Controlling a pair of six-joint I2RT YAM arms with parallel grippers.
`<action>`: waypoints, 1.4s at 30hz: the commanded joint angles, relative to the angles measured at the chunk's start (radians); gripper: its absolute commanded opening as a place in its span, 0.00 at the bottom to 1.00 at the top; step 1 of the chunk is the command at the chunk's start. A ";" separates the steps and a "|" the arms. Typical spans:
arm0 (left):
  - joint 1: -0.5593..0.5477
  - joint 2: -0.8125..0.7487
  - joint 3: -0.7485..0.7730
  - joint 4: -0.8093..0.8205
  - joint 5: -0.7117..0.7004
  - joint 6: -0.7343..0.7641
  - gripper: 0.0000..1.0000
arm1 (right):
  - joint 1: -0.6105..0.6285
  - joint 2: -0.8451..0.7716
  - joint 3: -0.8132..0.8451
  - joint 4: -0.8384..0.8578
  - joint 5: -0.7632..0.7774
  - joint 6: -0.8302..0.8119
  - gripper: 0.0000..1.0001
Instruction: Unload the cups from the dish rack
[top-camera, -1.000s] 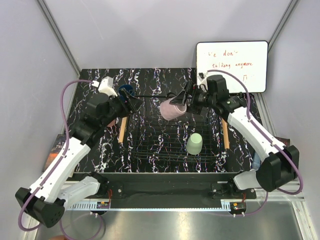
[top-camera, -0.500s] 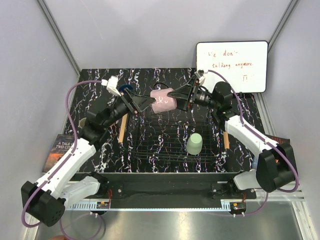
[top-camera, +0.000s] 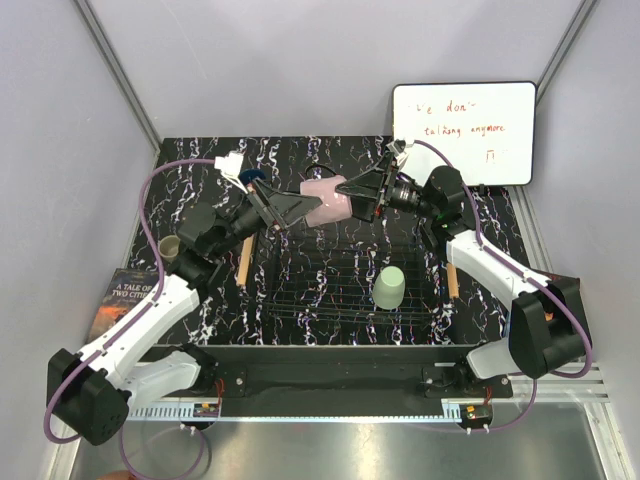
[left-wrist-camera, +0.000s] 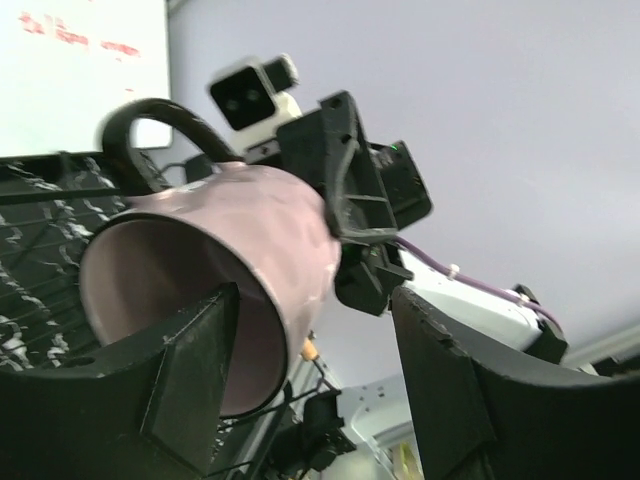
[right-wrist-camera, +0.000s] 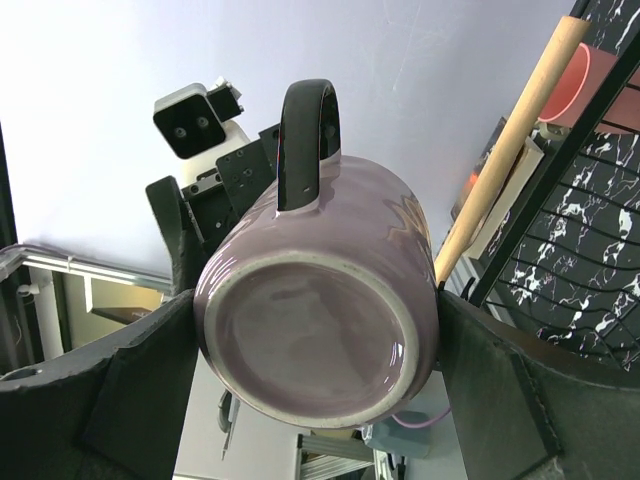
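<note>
My right gripper (top-camera: 352, 197) is shut on the base end of the mauve cup (top-camera: 325, 203), held on its side in the air above the dish rack (top-camera: 330, 300). In the right wrist view the cup's base (right-wrist-camera: 315, 345) fills the gap between my fingers (right-wrist-camera: 140, 390), its black handle up. My left gripper (top-camera: 300, 208) is open at the cup's mouth. In the left wrist view (left-wrist-camera: 315, 300) one finger (left-wrist-camera: 195, 370) is inside the mouth and the other stands apart from the wall (left-wrist-camera: 270, 230). A mint green cup (top-camera: 389, 287) stands upside down in the rack.
A dark blue cup (top-camera: 252, 178) and a beige cup (top-camera: 170, 247) sit on the table left of the rack. A pink cup (right-wrist-camera: 592, 82) shows beyond the rack's wooden bar (right-wrist-camera: 510, 150). A whiteboard (top-camera: 463, 130) leans at the back right. A book (top-camera: 120, 298) lies at the left edge.
My right gripper lifted the mauve cup and turned it on its side toward the left. My left gripper swung in from the left to the cup's mouth.
</note>
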 joint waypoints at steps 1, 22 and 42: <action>-0.042 0.045 0.020 0.170 0.071 -0.039 0.66 | -0.005 0.003 0.007 0.151 -0.023 0.049 0.00; -0.149 0.168 0.141 0.041 0.025 0.038 0.00 | -0.005 -0.015 0.018 0.082 -0.085 -0.004 0.00; -0.195 0.142 0.568 -0.763 -0.628 0.555 0.00 | -0.005 -0.219 0.119 -0.795 0.421 -0.515 1.00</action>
